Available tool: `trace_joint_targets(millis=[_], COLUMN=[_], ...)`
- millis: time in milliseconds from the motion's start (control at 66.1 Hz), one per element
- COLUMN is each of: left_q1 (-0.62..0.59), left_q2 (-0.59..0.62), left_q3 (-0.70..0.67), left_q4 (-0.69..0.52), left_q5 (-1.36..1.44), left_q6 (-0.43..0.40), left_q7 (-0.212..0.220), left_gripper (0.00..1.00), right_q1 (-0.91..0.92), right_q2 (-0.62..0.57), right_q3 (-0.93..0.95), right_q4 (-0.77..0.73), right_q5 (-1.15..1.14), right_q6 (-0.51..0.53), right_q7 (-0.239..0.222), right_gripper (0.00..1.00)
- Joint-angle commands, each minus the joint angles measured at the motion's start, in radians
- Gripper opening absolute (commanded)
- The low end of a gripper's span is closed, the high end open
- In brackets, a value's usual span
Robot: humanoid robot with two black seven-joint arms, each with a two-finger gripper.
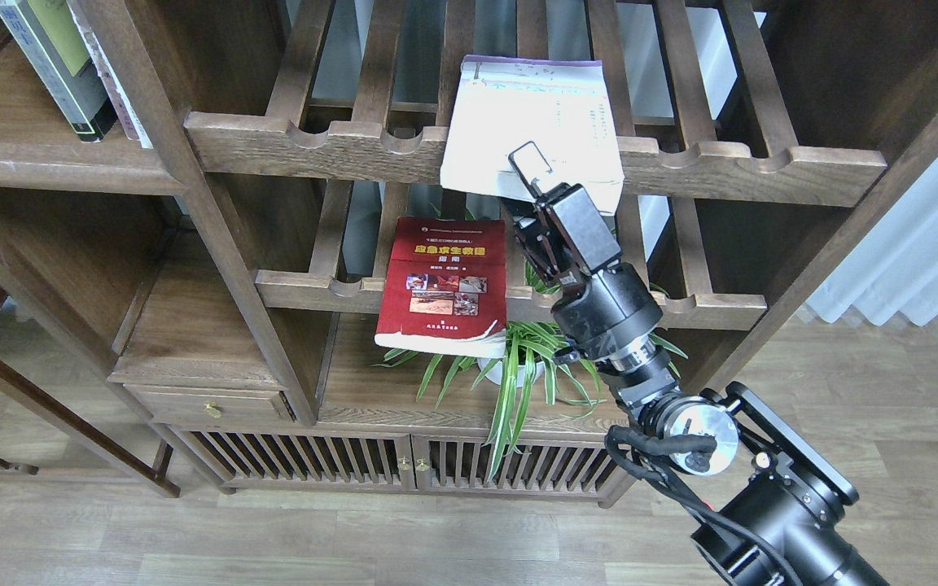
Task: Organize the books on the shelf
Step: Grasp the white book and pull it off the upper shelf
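A cream-white book with a purple top edge (530,114) lies flat on the upper slatted rack, its near edge hanging over the front rail. My right gripper (520,185) is at that near edge, open, with one fingertip (529,163) over the cover and the other below the book. A red book with a yellow title (444,281) lies on the lower slatted rack, also overhanging. A black-grey book with a yellow-green panel (50,61) leans on the solid dark-brown shelf (46,167) at the top left. My left gripper just shows at the left edge.
A spider plant in a white pot (518,366) stands under the red book, close to my right forearm. A pale book (115,94) leans beside the black-grey one. A cabinet with slatted doors (404,464) is below. A curtain (917,252) hangs at the right.
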Motion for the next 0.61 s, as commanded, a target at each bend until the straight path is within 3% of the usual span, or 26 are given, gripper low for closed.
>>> trace_joint_targets(millis=[0,91,182,197,242,545,590], left_q1=[0.002,0.000,0.000,0.000,0.000,0.000,0.002], left_q2=[0.001,0.001,0.001,0.001,0.001,0.001,0.001], left_q3=[-0.001,-0.003,-0.003,-0.003,-0.003,-0.007,-0.007], left_q4=[0.000,0.000,0.000,0.000,0.000,0.003,0.006], left_q5=[0.000,0.000,0.000,0.000,0.000,0.000,0.000], left_q6=[0.000,0.000,0.000,0.000,0.000,0.000,0.000], left_q7=[-0.001,-0.001,-0.001,-0.001,-0.001,-0.003,-0.003], left_gripper=[1.00,1.00,1.00,1.00,1.00,1.00,1.00], right_q1=[0.000,0.000,-0.003,-0.009,-0.014,-0.038,-0.044], right_q2=[0.000,-0.003,-0.006,-0.008,-0.012,-0.031,-0.032], right_q3=[0.019,0.020,0.030,0.036,0.036,0.034,0.034], right_q4=[0.001,0.001,0.001,0.001,0.001,0.001,0.001], right_q5=[0.024,0.025,0.027,0.033,0.044,0.068,0.068], right_q6=[0.000,0.000,0.008,0.011,0.011,0.049,0.070], right_q7=[0.000,0.000,-0.002,-0.002,-0.002,-0.002,-0.003], right_gripper=[0.85,0.83,0.73,0.63,0.55,0.06,0.05])
